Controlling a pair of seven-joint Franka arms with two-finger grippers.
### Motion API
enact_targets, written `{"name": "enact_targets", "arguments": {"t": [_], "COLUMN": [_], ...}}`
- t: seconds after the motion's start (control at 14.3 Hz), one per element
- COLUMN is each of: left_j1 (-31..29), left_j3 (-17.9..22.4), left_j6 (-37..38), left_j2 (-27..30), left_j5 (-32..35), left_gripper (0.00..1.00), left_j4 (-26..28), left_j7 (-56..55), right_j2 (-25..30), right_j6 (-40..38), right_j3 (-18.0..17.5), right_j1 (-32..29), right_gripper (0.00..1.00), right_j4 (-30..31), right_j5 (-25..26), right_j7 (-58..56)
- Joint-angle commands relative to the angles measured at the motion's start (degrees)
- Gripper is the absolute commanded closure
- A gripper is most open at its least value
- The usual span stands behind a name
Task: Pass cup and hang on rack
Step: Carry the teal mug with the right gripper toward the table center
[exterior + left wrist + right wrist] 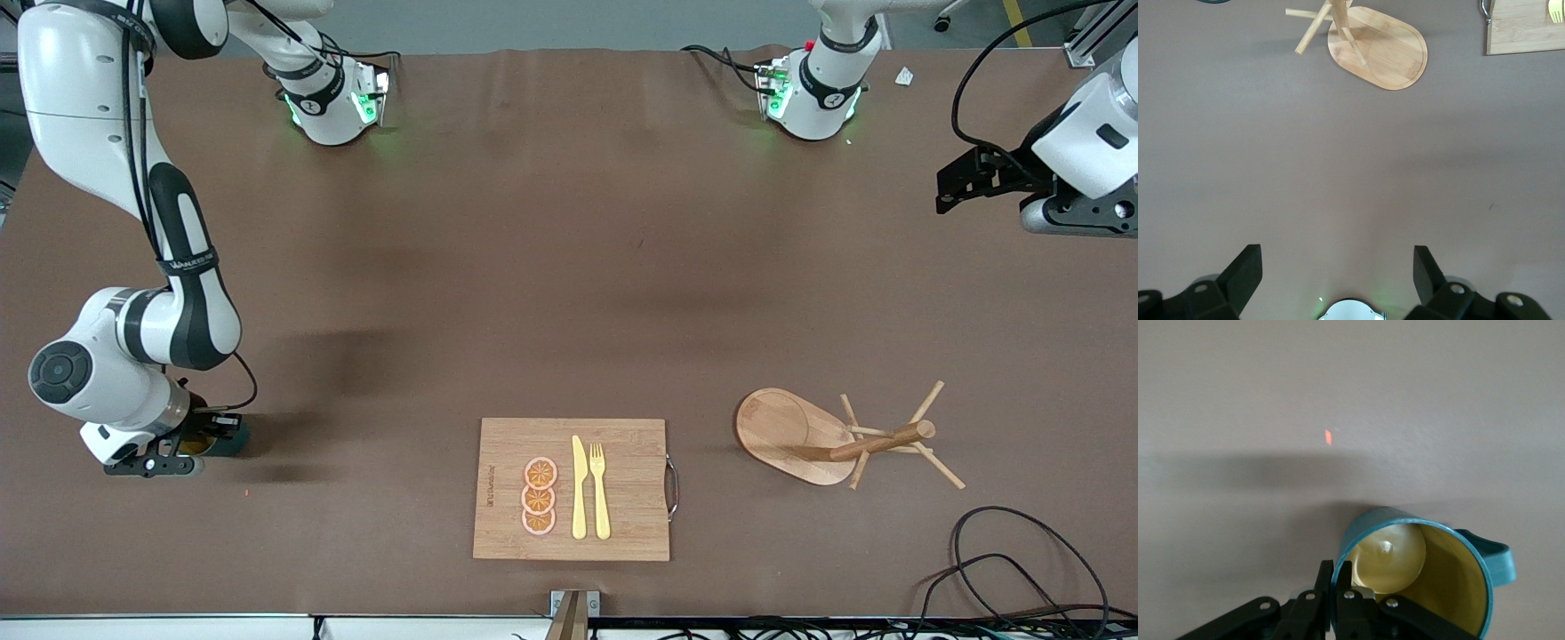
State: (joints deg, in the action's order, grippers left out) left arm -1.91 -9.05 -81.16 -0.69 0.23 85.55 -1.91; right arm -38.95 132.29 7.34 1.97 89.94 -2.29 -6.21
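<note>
The right gripper (1336,587) was clamped on the rim of the cup (1425,580), one finger inside the mustard-yellow hollow and one against the teal wall, a pinch that looked meant to leave the small handle free for a peg. The cup sat on the brown table (569,267) at the right arm's end. Toward the left arm's end stood the rack (800,436), pale wood with an oval base and thin slanted pegs, beside a bamboo cutting board (622,524). The left gripper (1338,270) waited with its jaws spread wide over bare table.
</note>
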Motion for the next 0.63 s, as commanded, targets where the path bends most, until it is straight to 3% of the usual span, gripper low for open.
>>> {"name": "enact_targets", "arguments": {"t": [0.0,0.35,0.56], "left_j1": [-0.2,-0.11,-0.47], "left_j3": [-0.09,-0.09,0.0], "left_j6": [0.13,0.13,0.13], "left_j2": [-0.54,-0.54,-0.54], "left_j5": [-0.58,-0.58,-0.76], "left_gripper": [0.0,0.0,0.0], "left_j4": [-1.35,-1.35,-1.35], "left_j7": [0.5,0.59,0.68], "right_j2": [0.54,1.33,0.98], "right_j6": [-5.26,-20.2,-21.37], "right_j3": [-0.13,-0.22,-0.74], "right_j1": [3.55,17.25,25.33], "right_gripper": [0.98,0.98,0.98], "right_j4": [-2.92,-11.35,-15.13], "right_j5": [-1.05,-1.05,-3.5], "right_j7": [4.43,32.69,46.6]}}
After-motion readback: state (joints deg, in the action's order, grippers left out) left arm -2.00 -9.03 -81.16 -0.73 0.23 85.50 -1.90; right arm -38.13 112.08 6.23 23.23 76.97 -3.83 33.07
